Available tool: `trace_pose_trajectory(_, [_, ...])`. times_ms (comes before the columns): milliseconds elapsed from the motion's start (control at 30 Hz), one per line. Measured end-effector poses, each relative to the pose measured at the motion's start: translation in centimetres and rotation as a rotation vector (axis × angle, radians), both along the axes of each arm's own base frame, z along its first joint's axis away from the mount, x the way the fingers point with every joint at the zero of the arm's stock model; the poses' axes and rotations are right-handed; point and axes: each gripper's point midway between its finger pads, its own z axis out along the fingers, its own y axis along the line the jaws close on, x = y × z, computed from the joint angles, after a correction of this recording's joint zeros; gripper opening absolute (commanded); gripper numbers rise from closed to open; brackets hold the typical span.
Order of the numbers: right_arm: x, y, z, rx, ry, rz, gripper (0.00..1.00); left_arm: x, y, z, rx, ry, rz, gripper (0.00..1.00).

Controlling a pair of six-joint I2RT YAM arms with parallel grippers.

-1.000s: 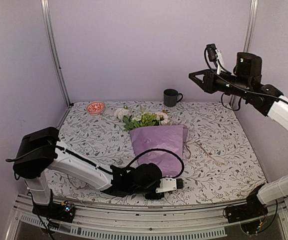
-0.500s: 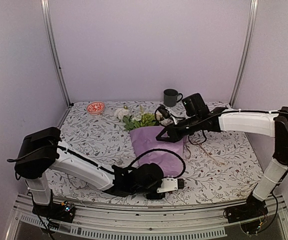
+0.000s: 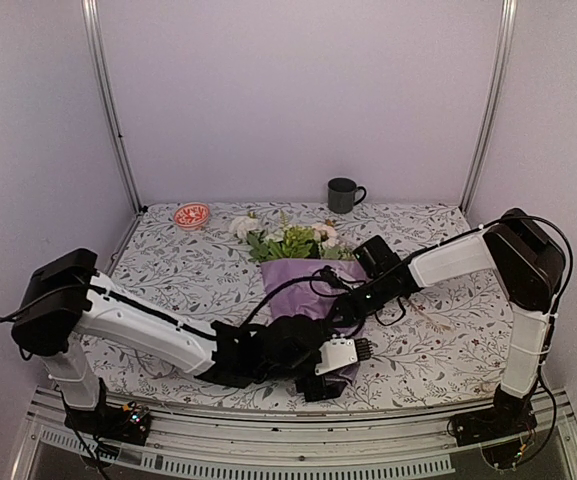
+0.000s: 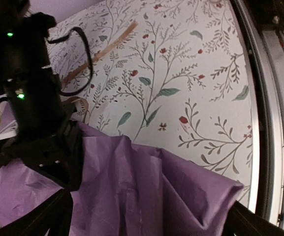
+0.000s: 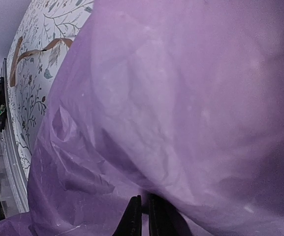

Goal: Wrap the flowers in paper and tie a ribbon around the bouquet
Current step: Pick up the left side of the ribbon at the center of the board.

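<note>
- Flowers [image 3: 293,240] lie half-wrapped in paper [image 3: 313,285], which sits loose between the wide-open left fingers [image 4: 48,221].
- Right fingers [image 5: 134,216], shut, press against the paper; whether they grip it is unclear.
- Ribbon [image 4: 102,51] lies beyond them, untied.

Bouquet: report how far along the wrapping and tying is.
Done: the paper is folded over the stems of the flowers. In hand: the open left end effector straddles the paper's lower end, and the shut right end effector sits against its folds. Left: the ribbon lies loose on the cloth, nothing tied yet.
</note>
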Motion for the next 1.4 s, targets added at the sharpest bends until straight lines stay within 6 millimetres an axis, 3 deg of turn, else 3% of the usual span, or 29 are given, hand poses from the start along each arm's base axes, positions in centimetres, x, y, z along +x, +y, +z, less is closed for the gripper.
trace_pose_trajectory(100, [0.0,-0.2,-0.3,-0.002,0.001,-0.013,0.06,1.4,1.2,4.9,-0.092,0.067,0.14,0.91])
trace_pose_trajectory(167, [0.1,-0.1,-0.3,0.001,0.0,-0.017,0.06,3.4,2.5,8.7,-0.159,0.166,0.305,0.89])
trace_pose_trajectory(233, [0.1,-0.1,-0.3,0.002,0.0,-0.02,0.07,6.5,5.8,10.9,-0.213,0.303,0.547,0.92])
trace_pose_trajectory(267, [0.1,-0.1,-0.3,0.002,0.001,-0.023,0.07,8.0,8.3,10.7,-0.22,0.37,0.679,0.93])
trace_pose_trajectory(333, [0.2,-0.1,-0.3,0.002,0.003,-0.026,0.07,10.0,14.8,8.2,-0.178,0.472,0.941,0.97])
trace_pose_trajectory(367, [0.1,-0.1,-0.3,0.001,0.004,-0.027,0.07,10.0,19.5,5.1,-0.103,0.527,1.104,0.99])
trace_pose_trajectory(400, [0.1,-0.1,-0.3,0.001,0.005,-0.028,0.07,9.6,21.8,3.3,-0.046,0.547,1.176,0.99])
trace_pose_trajectory(467, [0.2,-0.1,-0.3,0.002,0.005,-0.029,0.07,6.2,28.4,-2.6,0.166,0.619,1.361,0.99])
trace_pose_trajectory(500, [0.2,-0.1,-0.3,0.002,0.006,-0.03,0.07,4.1,30.6,-4.5,0.265,0.652,1.412,0.99])
trace_pose_trajectory(600, [0.2,-0.1,-0.2,0.003,0.007,-0.031,0.07,0.6,34.2,-6.4,0.408,0.701,1.517,0.99])
trace_pose_trajectory(767, [0.1,-0.1,0.2,0.01,0.003,-0.033,0.07,-0.2,35.3,-6.0,0.409,0.713,1.6,0.98])
trace_pose_trajectory(1000, [-0.1,-0.2,0.6,0.012,-0.001,-0.035,0.07,1.7,35.2,-7.0,0.303,0.764,1.571,0.79])
trace_pose_trajectory(1033, [-0.1,-0.2,0.6,0.012,-0.001,-0.035,0.06,2.3,35.1,-7.1,0.274,0.768,1.563,0.72])
trace_pose_trajectory(1100, [-0.1,-0.2,0.5,0.011,0.001,-0.035,0.06,3.4,34.9,-7.3,0.231,0.768,1.542,0.47])
trace_pose_trajectory(1133, [-0.1,-0.2,0.5,0.011,0.001,-0.035,0.06,4.0,34.7,-7.3,0.213,0.766,1.526,0.29])
trace_pose_trajectory(1167, [-0.1,-0.2,0.5,0.01,0.004,-0.037,0.07,4.4,34.5,-7.4,0.197,0.764,1.513,0.05])
trace_pose_trajectory(1200, [-0.2,-0.3,0.4,0.009,0.006,-0.038,0.06,4.8,34.2,-7.5,0.184,0.767,1.494,0.0])
trace_pose_trajectory(1400, [-0.2,-0.3,0.4,0.009,0.012,-0.043,0.06,4.8,32.5,-7.8,0.126,0.827,1.404,0.0])
